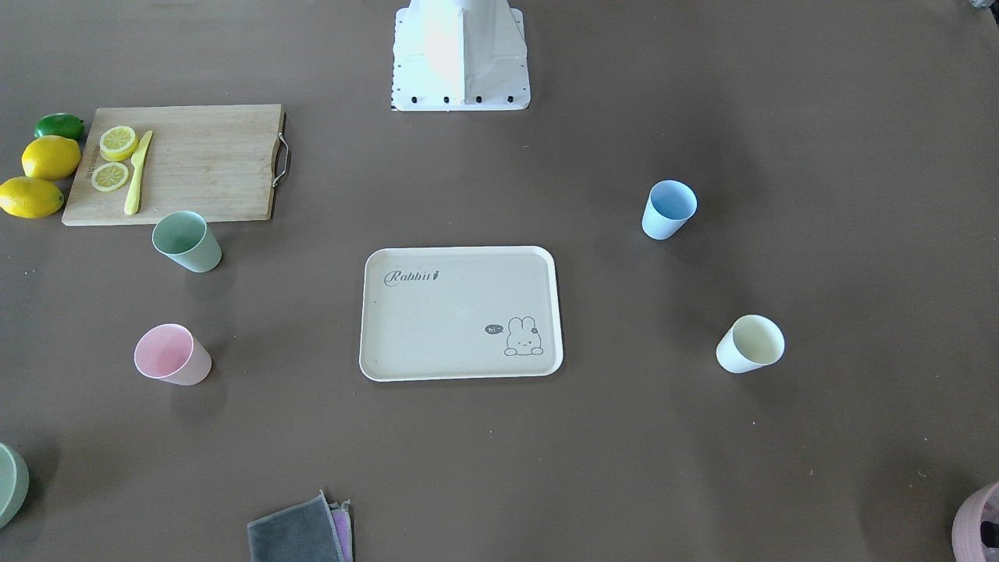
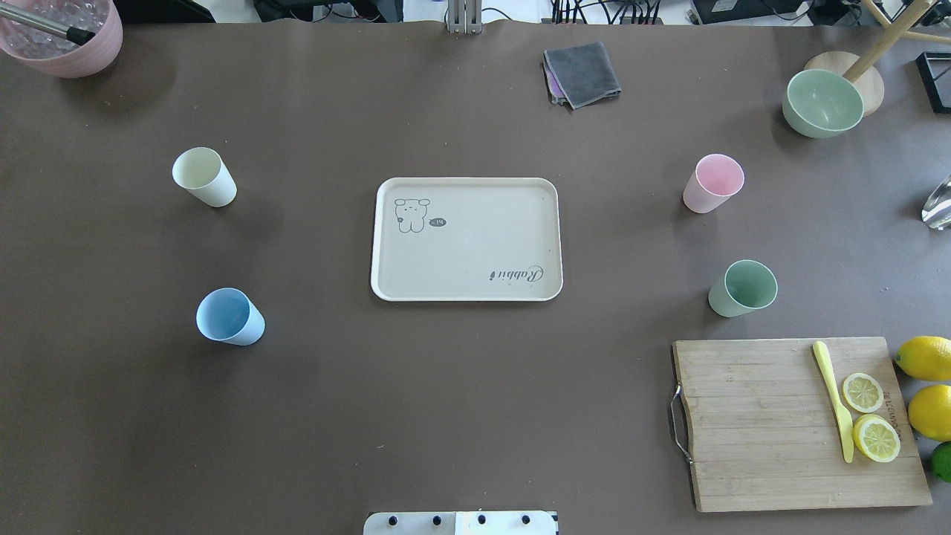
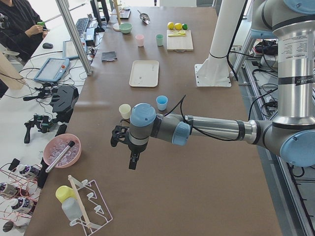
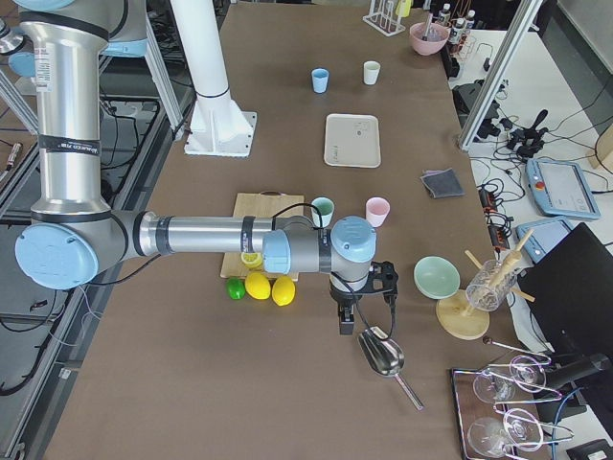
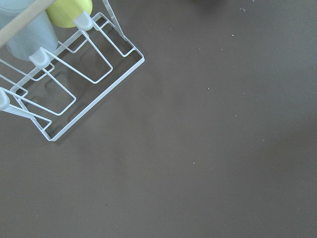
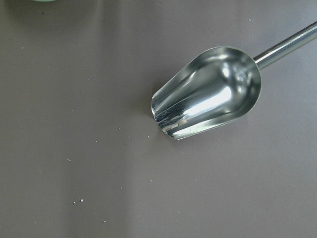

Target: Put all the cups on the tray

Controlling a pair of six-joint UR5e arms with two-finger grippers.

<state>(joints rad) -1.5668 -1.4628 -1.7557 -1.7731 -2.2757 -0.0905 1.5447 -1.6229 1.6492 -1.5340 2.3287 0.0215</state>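
Note:
The cream tray [image 2: 475,245] with "Rabbit" script lies in the middle of the table and holds nothing. On the robot's left side stand a cream cup [image 2: 204,177] and a blue cup [image 2: 229,317]. On its right side stand a pink cup [image 2: 713,183] and a green cup [image 2: 743,288]. My left gripper [image 3: 132,157] hangs beyond the cream cup, near the table's left end. My right gripper [image 4: 345,321] hangs near the table's right end, over a metal scoop [image 6: 208,94]. Both show only in the side views, so I cannot tell whether they are open or shut.
A wooden cutting board [image 2: 758,423] with lemon slices and a yellow knife [image 2: 836,401] lies near right, lemons [image 2: 925,358] beside it. A green bowl [image 2: 822,102], a grey cloth [image 2: 583,73] and a pink bowl [image 2: 63,37] sit along the far edge. A wire rack [image 5: 64,84] stands at the left end.

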